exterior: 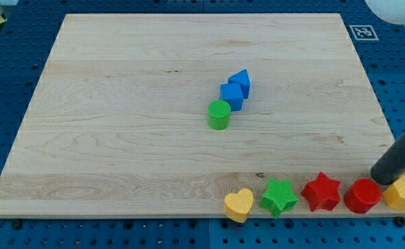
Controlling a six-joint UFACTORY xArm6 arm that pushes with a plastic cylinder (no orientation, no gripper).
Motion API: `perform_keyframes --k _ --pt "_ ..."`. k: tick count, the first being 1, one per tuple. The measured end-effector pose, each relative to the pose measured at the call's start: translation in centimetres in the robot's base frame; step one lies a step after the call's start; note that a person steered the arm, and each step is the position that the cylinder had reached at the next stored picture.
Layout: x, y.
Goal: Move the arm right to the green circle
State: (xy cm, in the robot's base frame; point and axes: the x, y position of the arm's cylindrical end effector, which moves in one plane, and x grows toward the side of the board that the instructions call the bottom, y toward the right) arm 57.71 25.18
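The green circle [218, 114] is a short green cylinder standing near the middle of the wooden board [119, 138]. A blue cube [232, 95] touches it at its upper right, and a second blue block [241, 81] sits just beyond that. My rod comes in from the view's right edge. My tip [379, 179] rests at the board's bottom right, just above the red round block [362, 196] and left of the orange block [403, 193]. The tip is far to the right of and below the green circle.
A row of blocks lines the board's bottom edge: a yellow heart [239, 205], a green star [279, 197], a red star [321, 192], then the red round and orange blocks. A blue pegboard table [396, 83] surrounds the board.
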Motion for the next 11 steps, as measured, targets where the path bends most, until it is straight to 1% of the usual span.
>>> perform_keyframes --k 2,3,4,5,6,7,10,11 --pt "-0.3 0.5" --pt "-2.0 1.1" --pt "-4.6 1.1" --pt "-5.9 -0.4" --pt "-8.6 -2.7" --pt "-10.1 -5.4" --pt "-10.3 -7.5" --pt "-10.3 -10.2"
